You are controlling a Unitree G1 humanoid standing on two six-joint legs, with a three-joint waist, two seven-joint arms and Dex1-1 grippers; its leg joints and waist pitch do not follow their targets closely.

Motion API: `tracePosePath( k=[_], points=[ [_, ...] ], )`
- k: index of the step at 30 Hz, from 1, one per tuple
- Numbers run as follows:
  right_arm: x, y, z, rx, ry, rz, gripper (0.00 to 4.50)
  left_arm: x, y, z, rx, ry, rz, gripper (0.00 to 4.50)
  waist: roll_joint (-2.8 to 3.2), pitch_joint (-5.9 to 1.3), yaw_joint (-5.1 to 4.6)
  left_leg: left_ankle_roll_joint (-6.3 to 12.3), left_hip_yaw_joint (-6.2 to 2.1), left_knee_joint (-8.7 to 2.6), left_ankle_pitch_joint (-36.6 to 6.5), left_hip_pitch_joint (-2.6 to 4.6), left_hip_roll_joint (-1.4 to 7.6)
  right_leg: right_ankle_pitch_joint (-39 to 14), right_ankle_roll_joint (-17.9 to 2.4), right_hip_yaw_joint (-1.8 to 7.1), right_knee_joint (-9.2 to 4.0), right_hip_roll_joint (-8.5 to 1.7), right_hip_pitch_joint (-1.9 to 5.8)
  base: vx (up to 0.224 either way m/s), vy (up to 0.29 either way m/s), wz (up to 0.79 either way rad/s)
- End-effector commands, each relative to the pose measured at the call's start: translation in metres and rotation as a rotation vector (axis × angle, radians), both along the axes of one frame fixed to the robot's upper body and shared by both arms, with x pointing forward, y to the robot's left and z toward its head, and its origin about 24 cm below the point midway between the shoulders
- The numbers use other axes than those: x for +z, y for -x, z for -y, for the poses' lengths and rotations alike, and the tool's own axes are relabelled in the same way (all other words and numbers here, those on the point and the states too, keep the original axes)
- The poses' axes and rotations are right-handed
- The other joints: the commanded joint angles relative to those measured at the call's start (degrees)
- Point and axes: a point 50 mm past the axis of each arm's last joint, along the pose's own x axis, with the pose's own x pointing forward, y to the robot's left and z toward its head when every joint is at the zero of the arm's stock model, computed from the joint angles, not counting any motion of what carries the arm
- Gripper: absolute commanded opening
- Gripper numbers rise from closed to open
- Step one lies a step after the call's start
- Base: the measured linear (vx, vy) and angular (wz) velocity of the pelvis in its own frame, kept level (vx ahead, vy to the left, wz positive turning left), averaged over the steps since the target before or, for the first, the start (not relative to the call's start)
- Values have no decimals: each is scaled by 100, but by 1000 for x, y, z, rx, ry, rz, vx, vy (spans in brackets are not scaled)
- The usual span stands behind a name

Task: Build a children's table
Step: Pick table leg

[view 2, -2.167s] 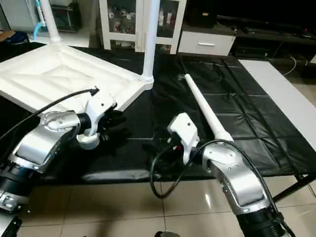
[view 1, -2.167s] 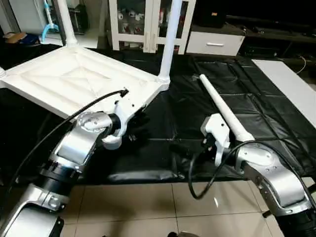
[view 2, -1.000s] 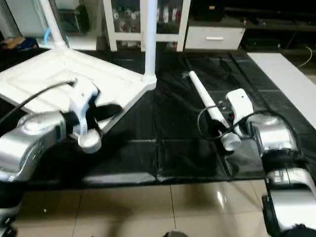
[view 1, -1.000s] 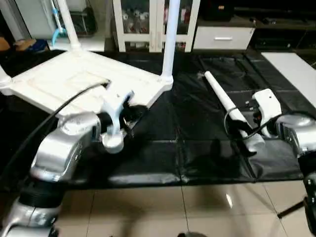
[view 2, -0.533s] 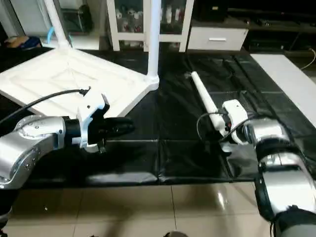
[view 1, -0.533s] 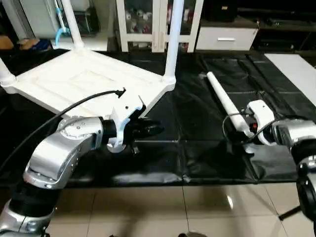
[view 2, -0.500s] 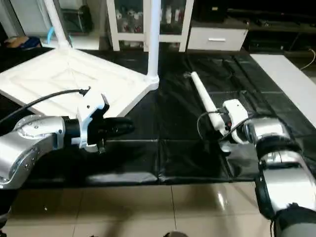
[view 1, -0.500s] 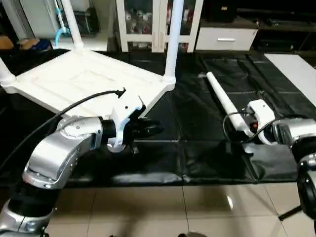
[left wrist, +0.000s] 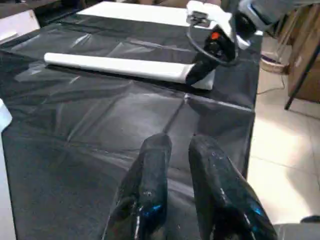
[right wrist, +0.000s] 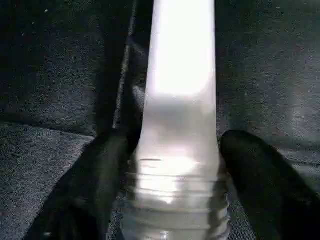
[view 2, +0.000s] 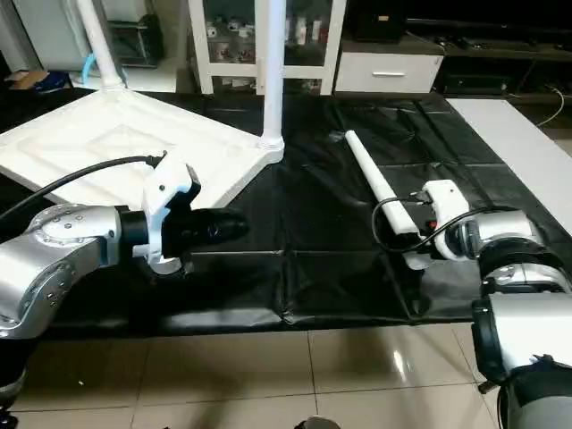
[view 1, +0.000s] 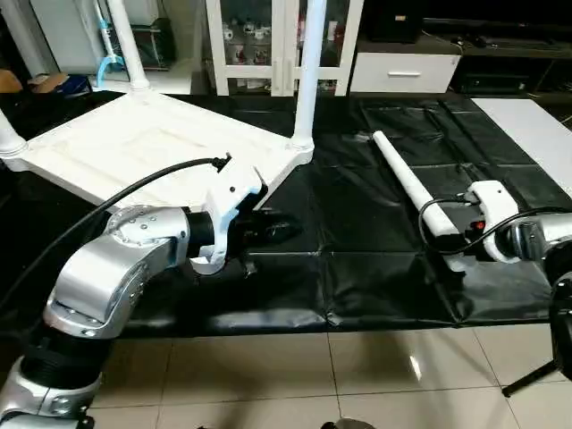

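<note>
Work surface: a table under wrinkled black sheeting (view 1: 357,214), on a glossy tiled floor (view 1: 268,375); white glass-door cabinet (view 1: 268,45) behind. The upturned tabletop (view 1: 152,147) lies at the far left, legs upright in its sockets. One loose leg (view 1: 407,183) lies on the sheeting; the right gripper (right wrist: 172,165) straddles its ribbed end, fingers spread, contact unclear. The left gripper (left wrist: 175,165) hovers empty, fingers slightly parted.
</note>
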Motion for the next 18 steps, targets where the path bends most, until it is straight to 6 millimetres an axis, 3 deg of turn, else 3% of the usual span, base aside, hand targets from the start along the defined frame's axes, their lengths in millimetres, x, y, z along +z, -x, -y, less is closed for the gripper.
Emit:
tracePosePath(
  k=[1, 3, 5, 8, 13, 14, 16, 17, 18],
  points=[
    [9, -4, 0, -10, -32, 28, 297, 8, -5, 0, 18, 20, 21, 88, -63, -373, -16, 143, 105, -366, -1844, -18, -56, -2878, -963, 35, -481, -74, 303, 0, 0, 0],
    [6, -1, 0, -11, -48, 14, 282, 7, -5, 2, 14, 28, 13, 88, -32, -390, -26, 152, 96, -367, -1759, -29, -42, -2674, -1050, 43, -458, -78, 312, 0, 0, 0],
    [-1, 2, 1, -13, -45, -11, 265, 5, -3, 4, 2, 25, 2, 88, -49, -390, -51, 180, 96, -369, -1708, -60, -37, -2482, -1161, 40, -430, -80, 330, 0, 0, 0],
    [-10, 7, 2, -16, -25, -41, 241, 0, 0, 7, -11, 15, -22, 88, -53, -381, -61, 182, 101, -365, -1795, -43, -33, -2525, -1187, 37, -441, -80, 315, 0, 0, 0],
    [-14, 10, 3, -32, -44, -45, 222, -2, 1, 10, -8, 39, -42, 88, -50, -364, -69, 138, 95, -360, -1971, -27, -34, -2782, -1093, 27, -470, -84, 296, 0, 0, 0],
    [-14, 9, 4, -47, -43, -30, 217, 0, 0, 11, 1, 57, -36, 88, -86, -367, -68, 138, 93, -356, -1956, -32, -37, -2851, -1049, 23, -471, -91, 305, 0, 0, 0],
    [-11, 7, 5, -70, -64, 3, 207, 5, -5, 13, 40, 94, -16, 88, -69, -363, -66, 131, 93, -355, -2005, -15, -36, -2930, -1013, 18, -496, -88, 281, 0, 0, 0],
    [-8, 6, 6, -84, -81, 25, 200, 8, -9, 13, 72, 118, -3, 88, -112, -364, -76, 138, 99, -346, -2031, -17, -42, -2994, -958, 7, -509, -75, 277, 0, 0, 0],
    [-2, 3, 8, -94, -113, 69, 187, 14, -17, 13, 133, 161, 17, 88, -111, -366, -74, 145, 107, -333, -2026, -3, -49, -3000, -945, 5, -526, -70, 267, 0, 0, 0]
  ],
)
